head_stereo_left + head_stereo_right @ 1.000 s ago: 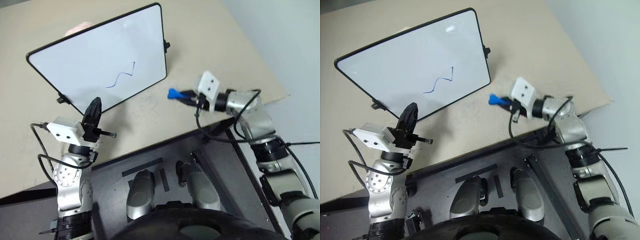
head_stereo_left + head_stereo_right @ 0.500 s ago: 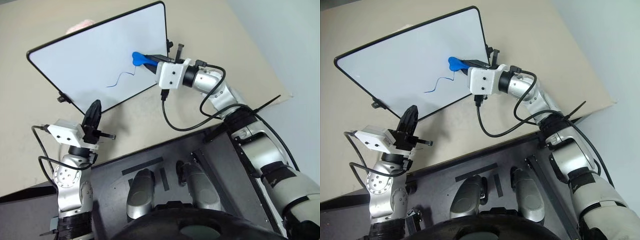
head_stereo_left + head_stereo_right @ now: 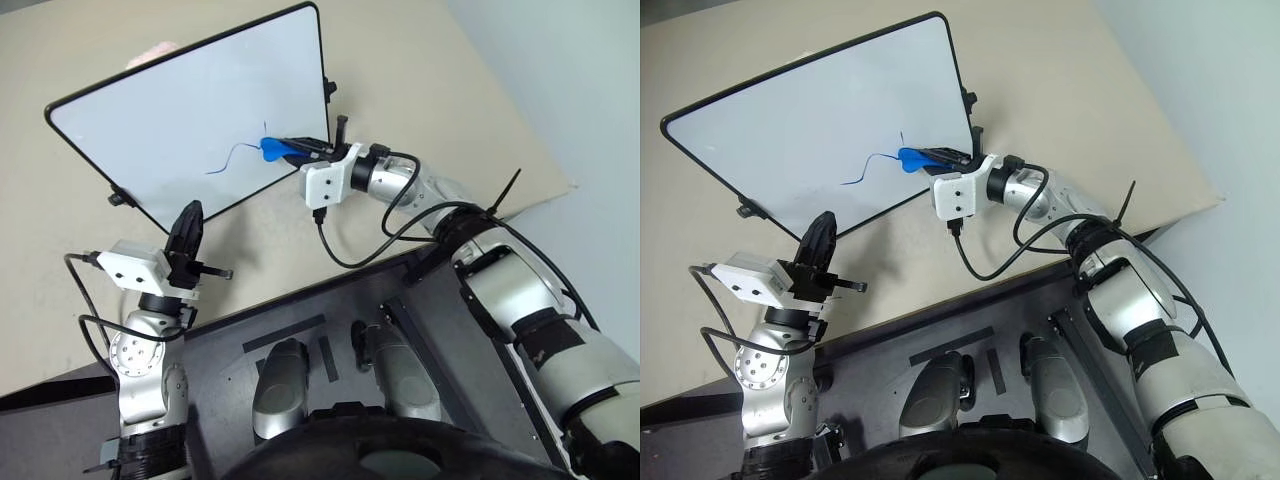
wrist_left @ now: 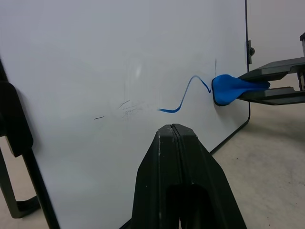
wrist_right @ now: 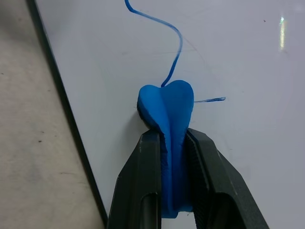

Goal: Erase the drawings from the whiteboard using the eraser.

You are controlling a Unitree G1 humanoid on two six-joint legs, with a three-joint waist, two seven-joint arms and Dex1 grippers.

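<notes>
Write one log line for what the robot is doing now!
right gripper: shut on eraser | eraser: pressed on whiteboard at squiggle end | left gripper: shut, idle

Even, bright, diffuse lighting throughout; shadows are soft and faint. A small vertical streak of glare sits on the whiteboard (image 5: pixel 282 33) in the right wrist view, and a paler smear of reflection in the left wrist view. Head views are sharp, with no visible motion blur. In the wrist views the near black fingers (image 4: pixel 176 191) appear soft, while the board surface stays crisp.
</notes>
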